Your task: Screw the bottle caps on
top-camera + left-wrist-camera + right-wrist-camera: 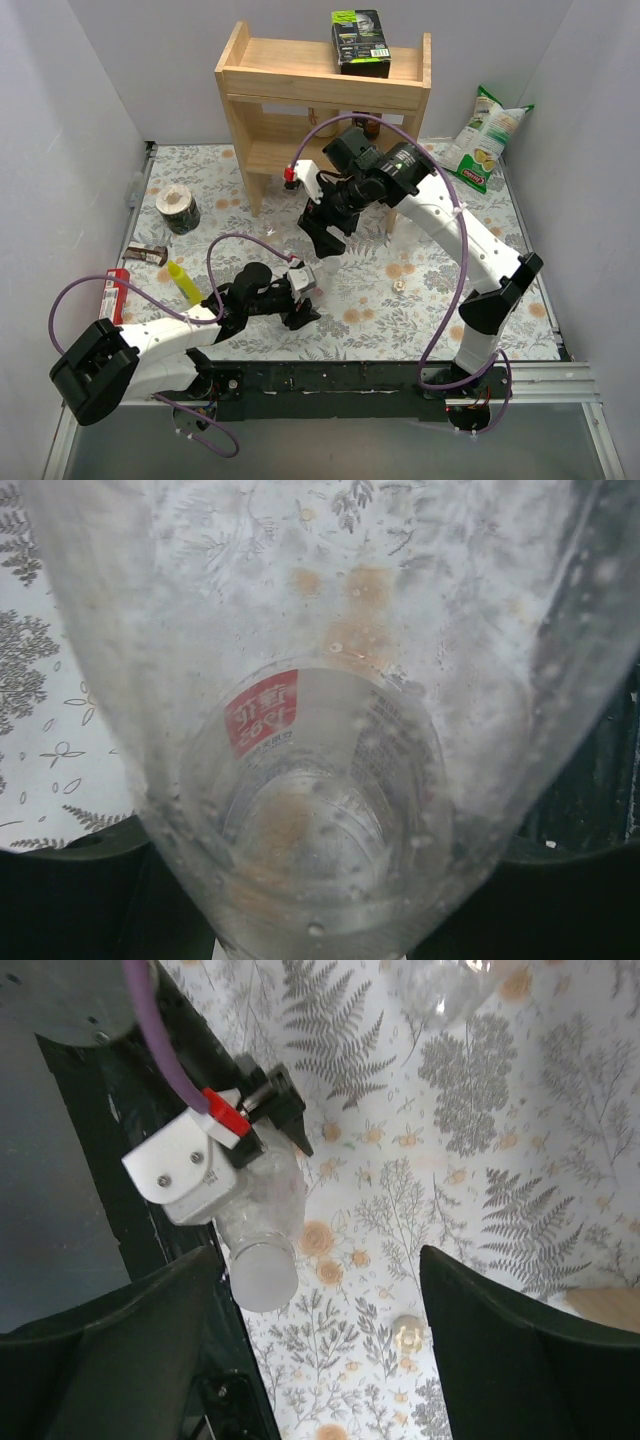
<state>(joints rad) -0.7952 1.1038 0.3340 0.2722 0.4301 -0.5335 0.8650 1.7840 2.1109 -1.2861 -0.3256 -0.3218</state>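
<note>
Overhead, left pincer [303,302] low over the floral tabletop [380,312], right pincer [325,238] just beyond, left wrist view, clear bottle [320,780] clamped in it, right wrist view, own fingers wide apart, white cap [263,1275] on that bottle, loose cap [407,1333] lying nearby.

Both arms look alike from my seat. The left arm [165,340] and the right arm [450,215] have white shells between bulky black joint housings, and each trails a purple cable [150,1015]. Near the left arm's tip I see a white bracket [185,1165] with two small screws and a red connector [228,1115]. The right gripper [320,1290] has broad matte-black fingers [520,1350].
</note>
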